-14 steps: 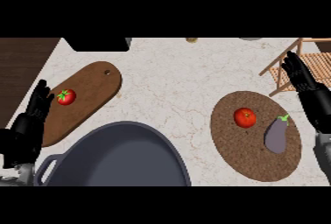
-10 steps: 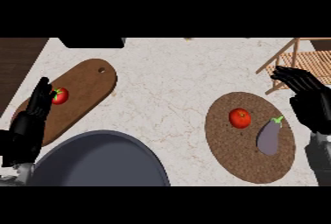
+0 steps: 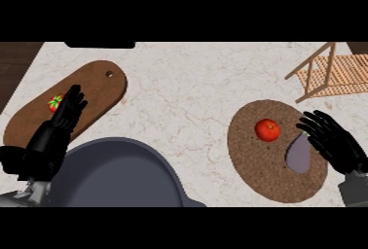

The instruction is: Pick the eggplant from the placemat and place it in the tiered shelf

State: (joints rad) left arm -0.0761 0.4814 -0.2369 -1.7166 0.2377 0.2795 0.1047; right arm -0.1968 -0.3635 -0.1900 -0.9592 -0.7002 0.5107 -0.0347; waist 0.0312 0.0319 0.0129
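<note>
A purple eggplant [image 3: 299, 156] lies on the right half of a round brown placemat [image 3: 267, 167]. My right hand [image 3: 333, 142] hovers over the eggplant's right side with fingers spread open, covering its upper end. A red tomato [image 3: 267, 130] sits on the same placemat, left of the eggplant. The wooden tiered shelf [image 3: 332, 72] stands at the top right corner. My left hand [image 3: 59, 125] rests open at the left, fingers straight.
A brown cutting board [image 3: 101, 92] lies at the left with a second tomato [image 3: 55, 102] partly behind my left hand. A large dark grey pan [image 3: 115, 175] fills the lower left. A dark wooden strip runs along the far left edge.
My right hand has moved down and left, from beside the shelf to over the eggplant. The view has shifted a little; the left hand has moved right, partly over the tomato on the cutting board.
</note>
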